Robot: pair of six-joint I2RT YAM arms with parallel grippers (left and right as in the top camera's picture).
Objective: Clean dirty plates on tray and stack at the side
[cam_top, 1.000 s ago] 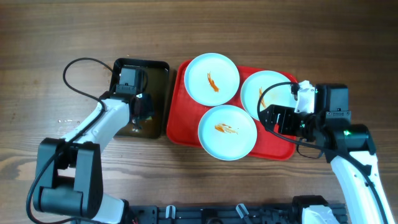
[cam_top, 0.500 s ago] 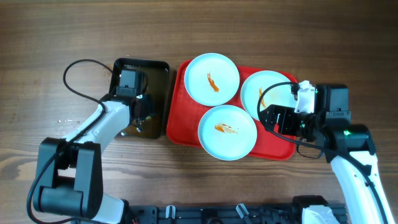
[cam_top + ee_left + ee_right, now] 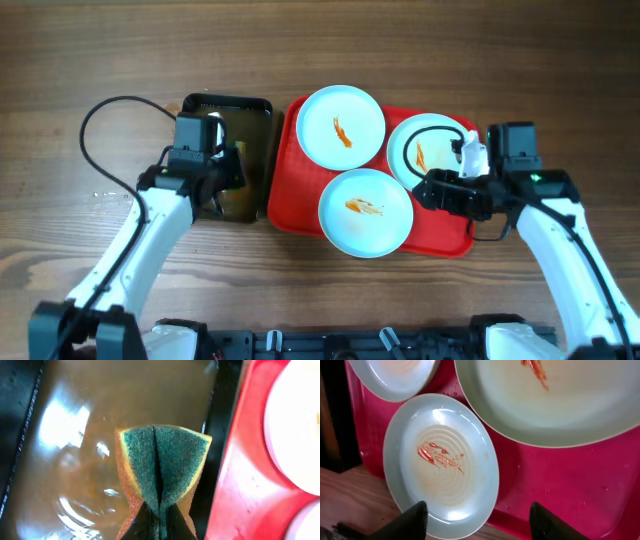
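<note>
Three white plates with orange-red smears lie on the red tray [image 3: 448, 235]: a back one [image 3: 341, 125], a front one [image 3: 366, 212] and a right one [image 3: 425, 150]. My left gripper [image 3: 224, 180] is over the black tray [image 3: 250, 110], shut on a green-and-orange sponge [image 3: 162, 465] that is folded between its fingers above brownish liquid. My right gripper [image 3: 428, 190] is open and empty, low over the tray between the front and right plates. In the right wrist view the right gripper [image 3: 480, 522] spans the near rim of the front plate [image 3: 442, 465]; the right plate [image 3: 545, 395] lies beyond.
The black tray [image 3: 20, 390] holds brown liquid and stands against the red tray's left edge [image 3: 235, 485]. Cables loop off both arms. Bare wooden table [image 3: 320, 40] surrounds the trays.
My left arm has swung its elbow outward, with the gripper still over the black tray holding the sponge. My right gripper has shifted slightly left toward the front plate.
</note>
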